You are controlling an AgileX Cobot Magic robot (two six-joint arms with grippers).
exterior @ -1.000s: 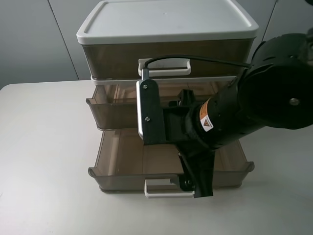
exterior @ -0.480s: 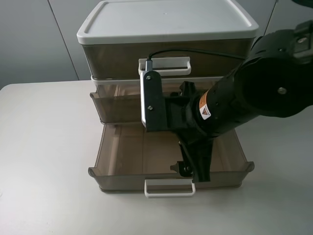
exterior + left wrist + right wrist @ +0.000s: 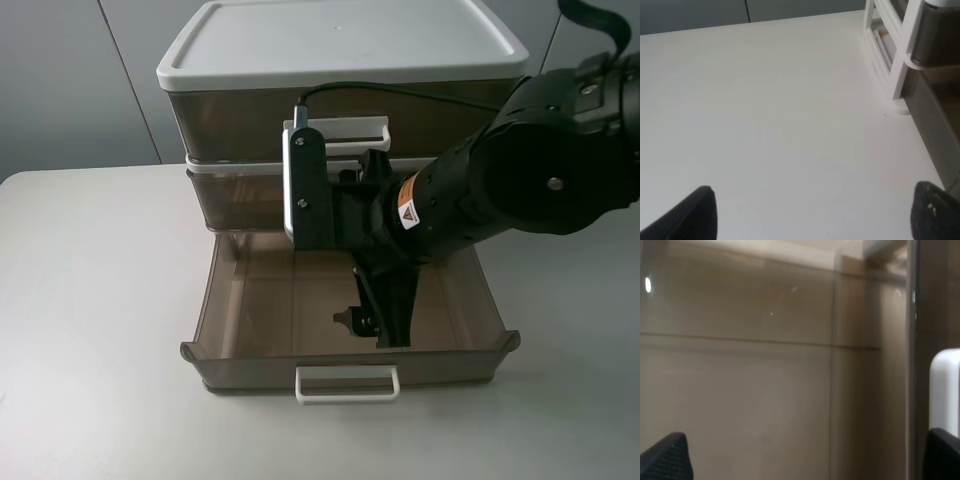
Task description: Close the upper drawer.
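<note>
The cabinet (image 3: 340,40) has a white lid and brown see-through drawers. The upper of the two pulled-out drawers (image 3: 240,200) now sits almost flush with the cabinet front. My right arm lies across its front, and the right gripper (image 3: 372,322) points down over the open lower drawer (image 3: 250,365). In the right wrist view the right gripper (image 3: 802,462) is open and empty, close against a brown drawer wall (image 3: 765,365), with a white handle (image 3: 946,390) at the edge. The left gripper (image 3: 815,217) is open and empty over the bare table beside the cabinet's side (image 3: 900,60); it does not show in the exterior view.
The lower drawer is pulled far out, with its white handle (image 3: 347,384) toward the front. The top drawer is shut, its white handle (image 3: 340,133) just behind my right arm. The white table (image 3: 90,330) stretches to the left of the cabinet.
My right arm has moved toward the cabinet. The upper open drawer has slid in with it, from well out to almost flush.
</note>
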